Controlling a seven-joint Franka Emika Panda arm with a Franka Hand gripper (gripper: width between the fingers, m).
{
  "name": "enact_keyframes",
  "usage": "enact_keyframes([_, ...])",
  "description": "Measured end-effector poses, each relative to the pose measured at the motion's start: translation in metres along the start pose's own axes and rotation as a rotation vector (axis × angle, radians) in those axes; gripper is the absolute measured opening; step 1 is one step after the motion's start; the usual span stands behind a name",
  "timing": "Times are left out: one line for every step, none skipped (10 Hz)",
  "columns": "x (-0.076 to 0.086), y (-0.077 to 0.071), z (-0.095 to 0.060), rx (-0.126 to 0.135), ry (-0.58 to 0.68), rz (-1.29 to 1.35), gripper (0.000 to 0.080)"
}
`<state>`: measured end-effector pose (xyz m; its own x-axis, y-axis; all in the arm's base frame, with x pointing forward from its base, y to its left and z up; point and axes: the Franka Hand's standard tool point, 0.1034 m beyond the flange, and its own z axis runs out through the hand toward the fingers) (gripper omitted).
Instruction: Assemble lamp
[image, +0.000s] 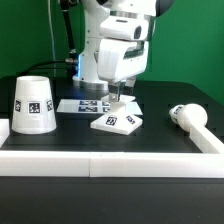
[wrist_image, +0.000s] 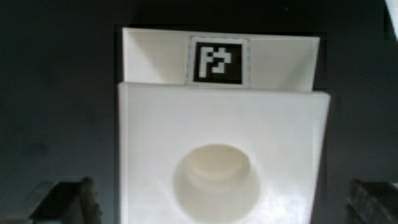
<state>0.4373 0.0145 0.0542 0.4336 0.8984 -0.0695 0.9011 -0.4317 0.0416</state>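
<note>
White plastic, all three lamp parts, and all three lie loose and apart on the black counter (image: 65, 138). None is joined yet, so the assembly looks to be at its first step.

The base (image: 118, 121) sits mid-counter, just near of the marker board (image: 85, 105). The arm (image: 115, 50) hangs straight over it with the jaws pointing down, very close above the base's raised top. From the exterior view I cannot tell whether they touch it. In the wrist view the base (wrist_image: 222, 130) fills the picture, its tag (wrist_image: 217, 60) at one end and the round socket (wrist_image: 217, 175) at the other. The two fingertips (wrist_image: 68, 200) show at the corners, outside the base's long sides. So the jaws are spread wide, straddling the part and holding nothing.

I judge the step in hand to be the pick-up of the base. The next move calls for a short, straight descent and then a squeeze across the two long sides, kept centred so the part does not twist or skid.

Counted: one base; one bulb (image: 185, 115), lying on its side at the exterior view's right, beside the white rail (image: 100, 160); one shade (image: 33, 105), standing well apart at the exterior view's left; one marker board; one arm.
</note>
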Motion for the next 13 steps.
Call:
enact_keyframes([0.0, -0.0007, 0.0022, 0.002, 0.0, -0.004, 0.07])
enact_keyframes([-0.0007, -0.0011, 0.0034, 0.004, -0.001, -0.007, 0.07])
enact_keyframes([-0.0008, -0.0012, 0.0036, 0.004, -0.001, -0.007, 0.07])
enact_keyframes([-0.0009, -0.0009, 0.0034, 0.004, -0.001, -0.01, 0.07])
enact_keyframes([-0.0016, 0.0, 0.0031, 0.003, 0.0, -0.014, 0.0599])
enact_keyframes([-0.0013, -0.0001, 0.003, 0.003, 0.0, -0.015, 0.0535])
enact_keyframes([-0.0013, -0.0001, 0.003, 0.003, 0.0, -0.015, 0.0535])
enact_keyframes([-0.0013, -0.0001, 0.003, 0.003, 0.0, -0.015, 0.0535])
enact_keyframes([-0.0013, -0.0001, 0.003, 0.003, 0.0, -0.015, 0.0535])
enact_keyframes([-0.0013, -0.0001, 0.003, 0.003, 0.0, -0.015, 0.0535])
enact_keyframes([-0.0013, -0.0001, 0.003, 0.003, 0.0, -0.015, 0.0535])
enact_keyframes([-0.001, 0.0009, 0.0031, 0.007, -0.005, -0.014, 0.0535])
enact_keyframes([0.0024, 0.008, 0.0027, 0.013, -0.016, -0.016, 0.0535])
